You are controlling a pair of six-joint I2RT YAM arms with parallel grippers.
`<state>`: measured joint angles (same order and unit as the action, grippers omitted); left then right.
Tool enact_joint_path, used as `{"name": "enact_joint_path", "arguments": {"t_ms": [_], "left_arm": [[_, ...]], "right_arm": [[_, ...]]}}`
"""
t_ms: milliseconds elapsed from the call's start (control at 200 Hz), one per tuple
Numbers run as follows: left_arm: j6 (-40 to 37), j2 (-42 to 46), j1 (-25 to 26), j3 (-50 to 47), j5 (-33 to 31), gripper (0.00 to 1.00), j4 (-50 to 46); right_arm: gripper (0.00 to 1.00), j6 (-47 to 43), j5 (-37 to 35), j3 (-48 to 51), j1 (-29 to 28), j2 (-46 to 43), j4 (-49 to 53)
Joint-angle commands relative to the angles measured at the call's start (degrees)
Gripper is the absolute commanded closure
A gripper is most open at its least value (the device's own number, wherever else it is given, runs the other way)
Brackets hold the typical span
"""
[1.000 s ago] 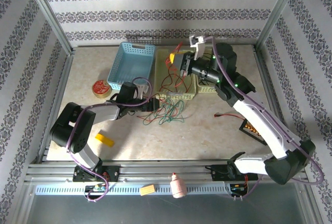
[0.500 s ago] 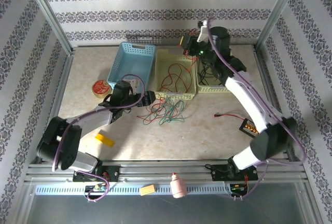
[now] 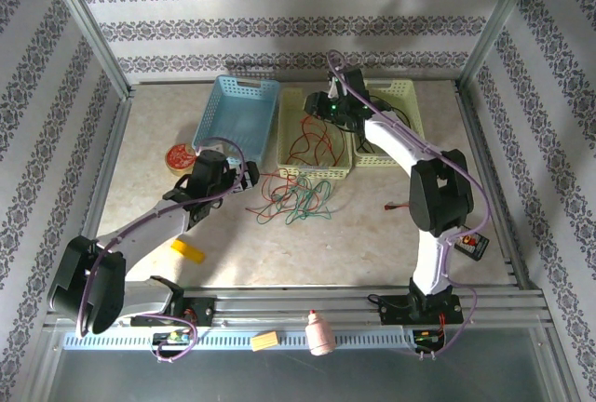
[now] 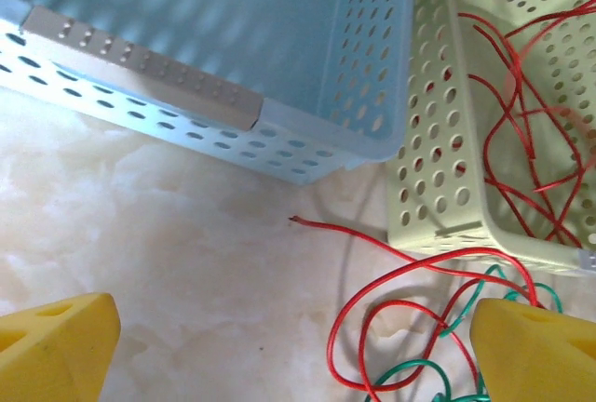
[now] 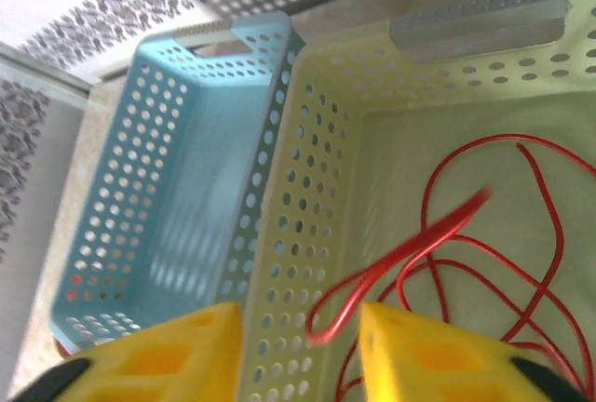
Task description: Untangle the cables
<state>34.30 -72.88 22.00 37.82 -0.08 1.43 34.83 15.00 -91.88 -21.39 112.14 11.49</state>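
Left of centre in the top view, left gripper (image 3: pixel 250 177) spread wide, nothing held; yellow fingers (image 4: pixel 56 341) at the bottom corners of its wrist view. At centre, tangle of red and green cables (image 3: pixel 293 199) on the table (image 3: pixel 372 234), just right of that gripper, just below the green basket (image 3: pixel 317 172). More red cable (image 5: pixel 410 248) inside that basket. Over the basket's top edge, right gripper (image 5: pixel 300 328) parted narrowly, red cable end in the gap, apparently not clamped. Upper left, blue basket (image 3: pixel 247 79).
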Motion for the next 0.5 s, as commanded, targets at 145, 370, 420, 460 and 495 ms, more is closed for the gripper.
{"name": "enact_joint_path", "arguments": {"t_ms": [145, 370, 420, 460, 495], "left_arm": [[-1.74, 1.45, -0.64, -0.74, -1.86, 0.03, -2.56], [-1.7, 0.27, -0.73, -0.88, -1.07, 0.03, -2.14], [-1.96, -0.37, -0.73, -0.59, -0.76, 0.03, -2.35], [-2.47, -0.86, -0.73, -0.49, -0.34, 0.03, -2.3], [-2.76, -1.25, -0.71, -0.31, -0.19, 0.03, -2.39]], "right_arm": [[0.53, -8.15, -3.4, 2.98, -4.35, -6.8, 5.66], [0.54, -15.17, 2.13, 12.48, -10.44, -13.71, 13.14], [0.54, -16.56, 2.83, 13.44, -12.14, -13.96, 15.12], [0.55, -17.4, 3.16, 14.1, -13.37, -13.88, 16.16], [0.55, -17.9, 3.48, 14.64, -14.37, -13.68, 16.73]]}}
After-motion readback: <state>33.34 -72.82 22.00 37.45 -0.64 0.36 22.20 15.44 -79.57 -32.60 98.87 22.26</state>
